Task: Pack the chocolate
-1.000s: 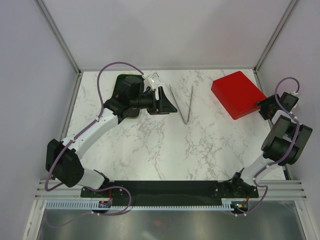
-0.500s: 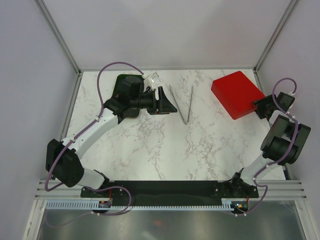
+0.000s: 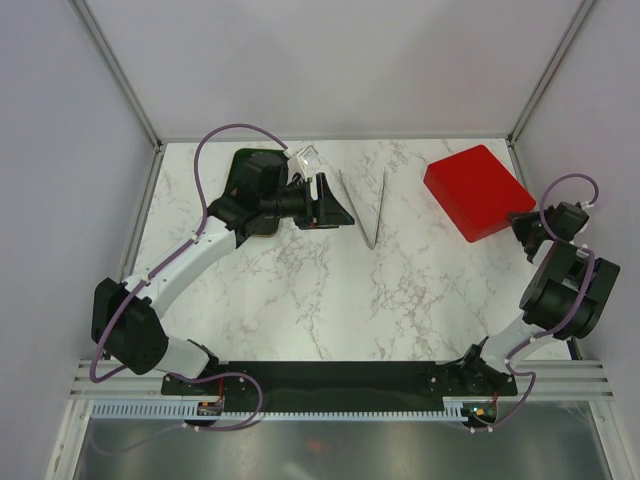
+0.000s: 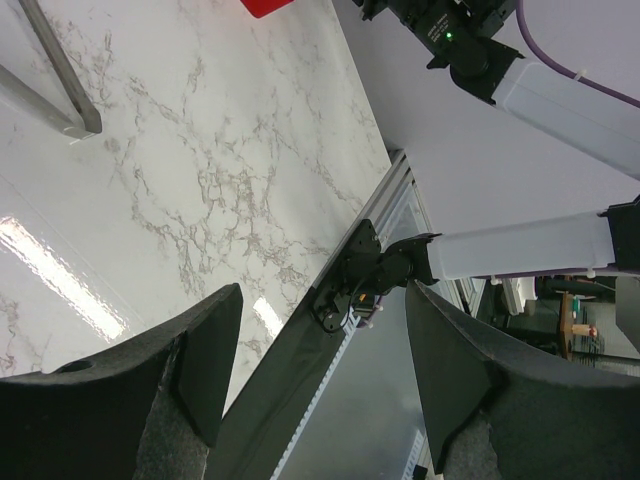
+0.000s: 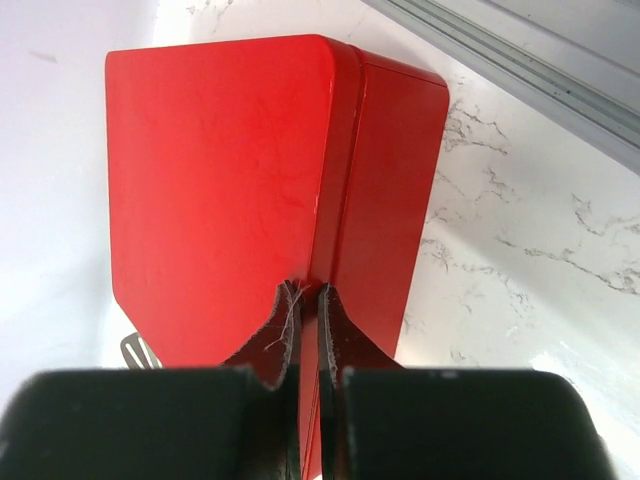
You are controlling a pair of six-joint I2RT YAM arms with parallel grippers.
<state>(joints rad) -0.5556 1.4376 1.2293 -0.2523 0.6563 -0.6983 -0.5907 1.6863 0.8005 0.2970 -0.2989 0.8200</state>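
Over on the right, the right gripper (image 3: 522, 226) has moved a little toward the bottom of the overhead view since a second ago. It was up against the near corner of the red box (image 3: 475, 190) then; it still sits right at that corner. Its fingers (image 5: 272, 345), apart before, have come together. From the wrist camera you can see them pressed flat against each other at the bottom centre of the frame, with nothing to be seen between them. Their tips point at the edge where the box's top meets its side. Whether they touch the box I cannot tell.

Nothing on the left has shifted. The left gripper (image 4: 322, 300) hangs in the upper middle of the overhead frame with its jaws spread wide and nothing between them. Its two dark pads (image 4: 205, 370) frame bare marble and the rail at the table's near edge. It is just to the left of the metal tongs (image 3: 371, 238), which lie flat in a V, the point toward the bottom of the frame. A small camera is mounted on the left wrist.

The box lies closed in the upper right of the marble table (image 3: 300, 290), well apart from the tongs. Where the chocolate is I cannot tell; none of it shows in any view.
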